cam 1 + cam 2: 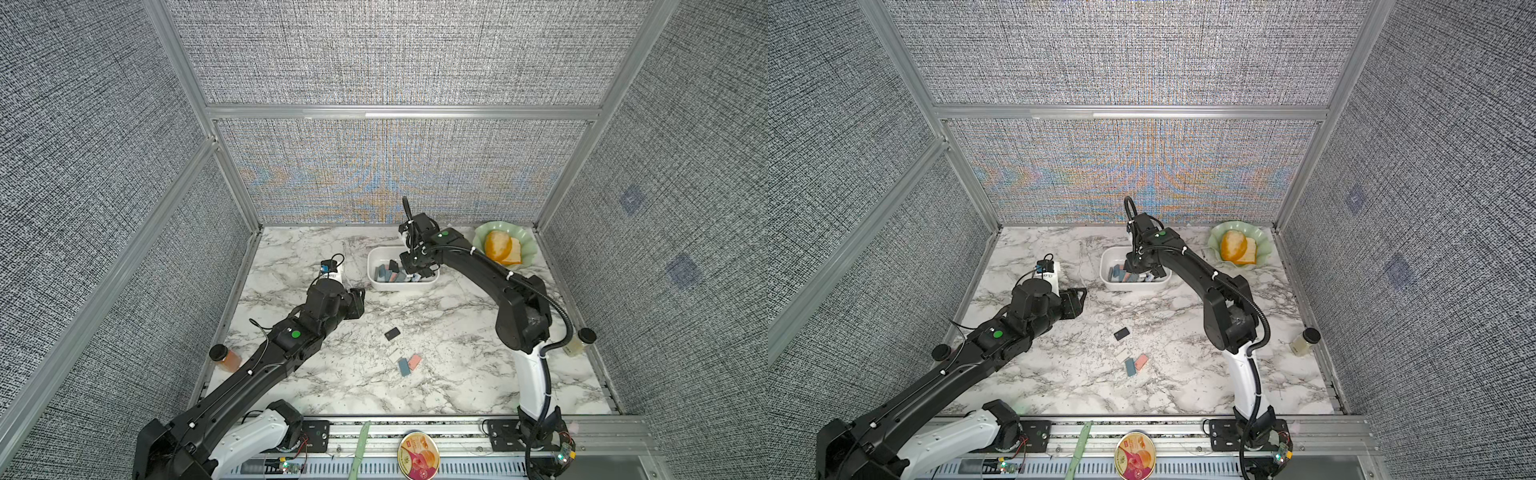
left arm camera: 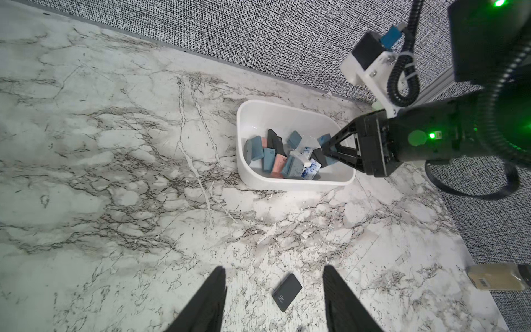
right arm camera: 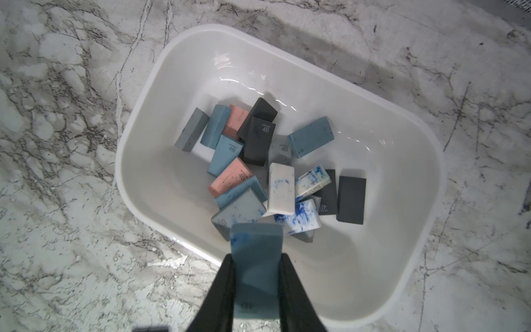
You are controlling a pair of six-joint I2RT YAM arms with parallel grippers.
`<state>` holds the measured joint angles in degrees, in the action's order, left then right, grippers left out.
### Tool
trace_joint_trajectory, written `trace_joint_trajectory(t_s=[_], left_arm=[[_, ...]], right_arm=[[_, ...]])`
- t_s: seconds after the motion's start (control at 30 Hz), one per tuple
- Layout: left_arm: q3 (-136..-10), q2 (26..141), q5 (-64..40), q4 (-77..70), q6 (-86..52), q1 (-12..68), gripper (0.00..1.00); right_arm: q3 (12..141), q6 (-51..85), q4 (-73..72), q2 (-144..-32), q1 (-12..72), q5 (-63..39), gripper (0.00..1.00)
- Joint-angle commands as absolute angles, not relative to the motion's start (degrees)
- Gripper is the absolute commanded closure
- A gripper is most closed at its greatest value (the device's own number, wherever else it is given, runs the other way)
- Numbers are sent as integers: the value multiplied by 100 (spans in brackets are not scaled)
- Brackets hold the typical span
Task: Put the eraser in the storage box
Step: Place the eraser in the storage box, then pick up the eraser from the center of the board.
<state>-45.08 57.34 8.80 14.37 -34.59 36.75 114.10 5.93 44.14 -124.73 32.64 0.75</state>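
Observation:
The storage box (image 3: 138, 120) is a white low tub at the back of the marble table, seen in both top views (image 1: 374, 282) (image 1: 1106, 282); several blue, pink, black and white erasers lie in it. My right gripper (image 3: 256, 257) hangs over the box's near side, shut on a blue eraser (image 3: 255, 244) with a blue ink smear. In the left wrist view my left gripper (image 2: 273, 268) is open and empty above the table, with a black eraser (image 2: 287, 291) flat between its fingers' lines. Blue (image 1: 403, 367), pink (image 1: 414, 361) and white (image 1: 395, 354) erasers lie mid-table.
A pale green scalloped dish (image 1: 528, 245) with orange food sits at the back right corner. A bottle of orange liquid (image 1: 226, 357) stands at the left edge, a pale bottle (image 1: 579, 340) at the right edge. A round tin (image 1: 417, 457) lies on the front rail.

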Motion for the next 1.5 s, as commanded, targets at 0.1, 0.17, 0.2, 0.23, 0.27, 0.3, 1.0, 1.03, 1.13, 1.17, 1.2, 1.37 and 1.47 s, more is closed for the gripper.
trace_joint_trajectory(t_s=[0.1, 0.17, 0.2, 0.23, 0.27, 0.3, 1.0, 1.03, 1.13, 1.17, 1.2, 1.37, 1.47], left_arm=[[-4458, 5770, 749, 1265, -3493, 3667, 44], [-4462, 5779, 746, 1257, -3506, 3671, 44], [-4450, 5786, 747, 1260, -3510, 3668, 44], [-4447, 5790, 745, 1258, -3516, 3673, 44], [-4444, 5796, 747, 1248, -3516, 3669, 44], [-4447, 5809, 738, 1255, -3516, 3666, 44], [-5018, 6427, 212, 1900, -2498, 3673, 45], [-5086, 6515, 213, 1961, -2454, 3666, 45], [-5323, 6789, 96, 2091, -2225, 3665, 44], [-5432, 6897, 35, 2134, -2155, 3674, 45], [-5517, 7005, -41, 2175, -2071, 3672, 45], [-5951, 7608, -394, 2421, -1584, 3673, 45], [-6319, 8067, -393, 2672, -1413, 3673, 46]], right_arm=[[11698, 619, 4585, -12923, 3171, -35, 74], [11729, 631, 4540, -13017, 3140, -35, 73], [11764, 637, 4535, -13077, 3121, -34, 73], [11800, 636, 4535, -13128, 3113, -37, 73], [11853, 642, 4545, -13184, 3096, -31, 72], [11881, 650, 4542, -13218, 3085, -43, 70], [11345, 608, 4479, -11929, 3016, 50, 45], [11199, 608, 4451, -11734, 3006, 66, 44], [10609, 656, 4311, -11025, 2985, 168, 43], [10339, 683, 4213, -10738, 2967, 199, 43], [10060, 722, 4108, -10448, 2950, 228, 42], [8929, 981, 3838, -9245, 2870, 272, 42], [8253, 1177, 3725, -8536, 2865, 364, 42]])
